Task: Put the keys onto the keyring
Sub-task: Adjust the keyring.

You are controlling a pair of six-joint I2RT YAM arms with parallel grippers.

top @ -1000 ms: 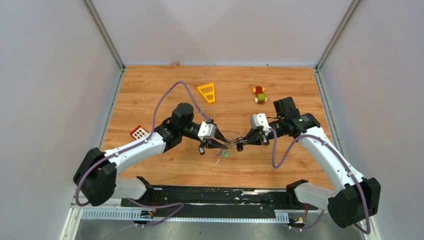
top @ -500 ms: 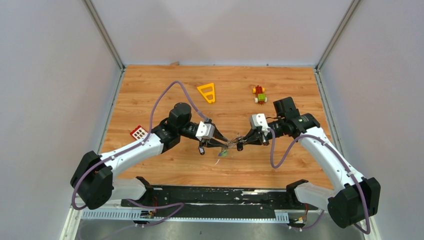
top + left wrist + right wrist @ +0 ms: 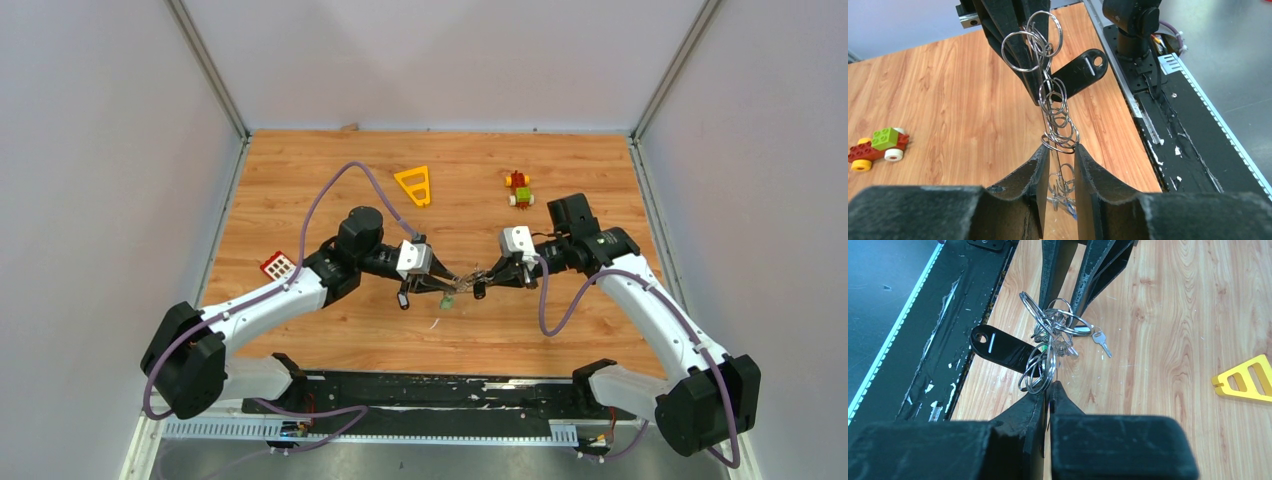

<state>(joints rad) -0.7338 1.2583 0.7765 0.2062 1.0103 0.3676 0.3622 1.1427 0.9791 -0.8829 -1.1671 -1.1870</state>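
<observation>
The right gripper (image 3: 1049, 387) is clamping a tangle of silver rings (image 3: 1050, 322) while the left gripper (image 3: 1060, 150), narrowly parted around them with its grip unclear, is likely needing slow, steady pulling.

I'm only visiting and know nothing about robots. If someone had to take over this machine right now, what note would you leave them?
Left gripper: fingers apart, with the linked silver rings in the gap. I cannot tell whether it pinches them.
Right gripper: shut on the other end of the rings.
Where things are: the bunch is held up off the wooden table between the two grippers. A black tag is on it, and a small key appears to hang from it.
Done: bunch lifted between both arms.
Left: check whether any key is off the rings, and thread it on.
</observation>
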